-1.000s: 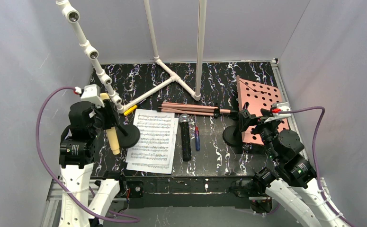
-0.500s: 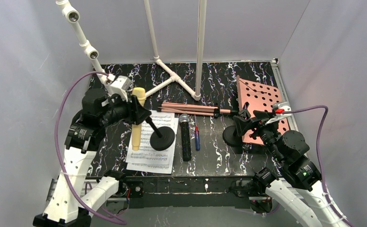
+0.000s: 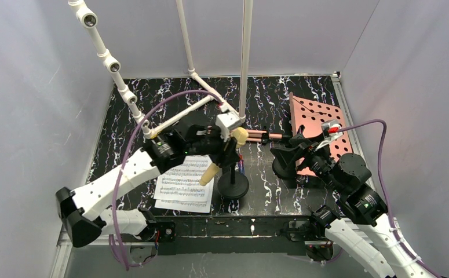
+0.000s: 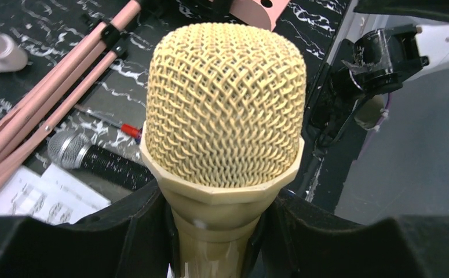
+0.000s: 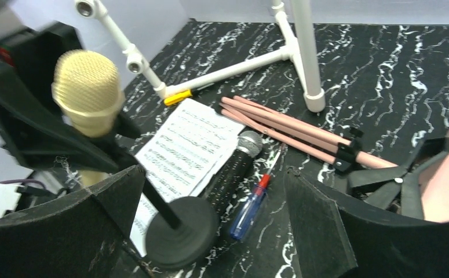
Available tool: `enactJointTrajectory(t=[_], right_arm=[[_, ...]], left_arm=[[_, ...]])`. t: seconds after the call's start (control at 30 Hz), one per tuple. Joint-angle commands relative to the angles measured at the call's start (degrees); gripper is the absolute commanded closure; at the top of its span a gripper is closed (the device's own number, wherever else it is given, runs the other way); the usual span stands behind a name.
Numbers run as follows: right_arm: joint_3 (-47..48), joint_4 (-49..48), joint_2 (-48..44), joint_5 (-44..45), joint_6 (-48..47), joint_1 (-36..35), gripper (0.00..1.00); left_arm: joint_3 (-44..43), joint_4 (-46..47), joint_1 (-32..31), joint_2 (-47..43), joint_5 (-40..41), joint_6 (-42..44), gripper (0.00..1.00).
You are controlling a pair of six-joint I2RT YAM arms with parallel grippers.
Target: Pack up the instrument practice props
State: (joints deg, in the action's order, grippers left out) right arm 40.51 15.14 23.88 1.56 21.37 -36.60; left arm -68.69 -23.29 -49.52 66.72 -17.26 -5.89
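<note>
On the marbled table (image 3: 268, 194), one mic pole (image 3: 233, 185), one black microphone (image 5: 233, 168); left claw (image 3: 229, 146) clamps one yellow microphone (image 4: 225, 116), right claw (image 5: 210, 185) spread.

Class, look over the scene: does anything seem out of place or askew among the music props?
Yes. A blue-handled screwdriver lies beside the black microphone; it is a tool among music gear. The pink music board is not standing either: its copper legs lie folded flat.
</note>
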Motion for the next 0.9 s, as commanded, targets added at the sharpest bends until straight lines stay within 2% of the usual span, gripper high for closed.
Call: enactJointTrajectory(t=[0.0, 0.23, 0.47, 0.7, 0.87], right_arm=[[-0.5, -5.7, -1.6, -3.8, 4.4, 0.1, 0.01], [-4.3, -9.1, -4.1, -2.5, 8.9, 0.1, 0.01], [-7.5, -12.3, -4.2, -4.0, 10.9, 0.1, 0.01], [-11.7, -15.5, -5.3, -2.7, 14.0, 0.1, 0.01], [-14.9, -18.7, -4.8, -2.9, 14.9, 0.1, 0.05]], left_arm=[[-1.4, 11.0, -4.8, 3.0, 1.5, 5.4, 1.0], [-1.2, 18.4, -8.9, 8.6, 1.1, 11.1, 1.0], [-0.9, 25.3, -9.8, 14.3, 0.2, 10.4, 1.0], [-0.5, 25.7, -10.1, 16.5, 0.0, 9.6, 1.0], [0.5, 26.0, -10.1, 17.7, 0.0, 10.2, 0.98]])
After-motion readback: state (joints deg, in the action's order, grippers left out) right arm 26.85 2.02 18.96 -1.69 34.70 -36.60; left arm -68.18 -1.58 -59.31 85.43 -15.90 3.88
